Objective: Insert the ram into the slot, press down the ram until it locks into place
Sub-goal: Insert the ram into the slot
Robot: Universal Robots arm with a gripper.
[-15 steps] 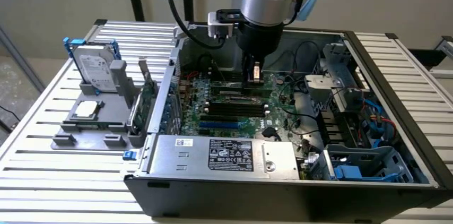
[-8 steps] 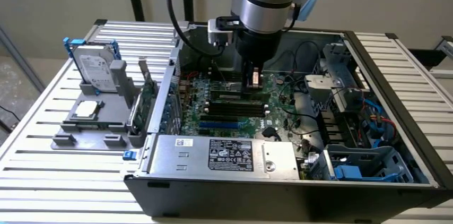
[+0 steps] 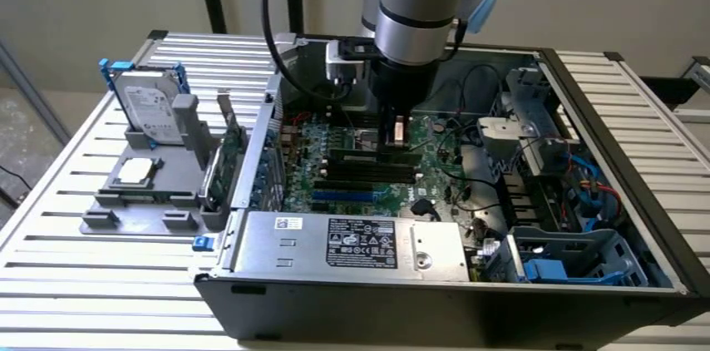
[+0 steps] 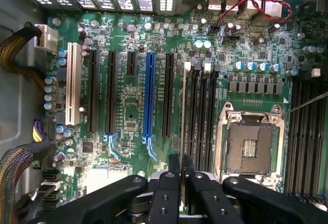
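Exterior view, lower centre: black label (image 3: 362,244) on the metal power supply box (image 3: 438,253). It carries white print and small mark symbols, none legible.
Just toward the exterior view's left of it: small white sticker (image 3: 291,223), print too fine to read.
Upper left of that view: white label (image 3: 155,110) on the hard drive (image 3: 131,83), text unreadable.
Wrist view: faint white lettering printed on the green motherboard (image 4: 130,106) between the slots. No word or number can be made out.
No brand name readable.

Slatted table (image 3: 66,284): computer case (image 3: 444,313), maybe jig (image 3: 142,195)
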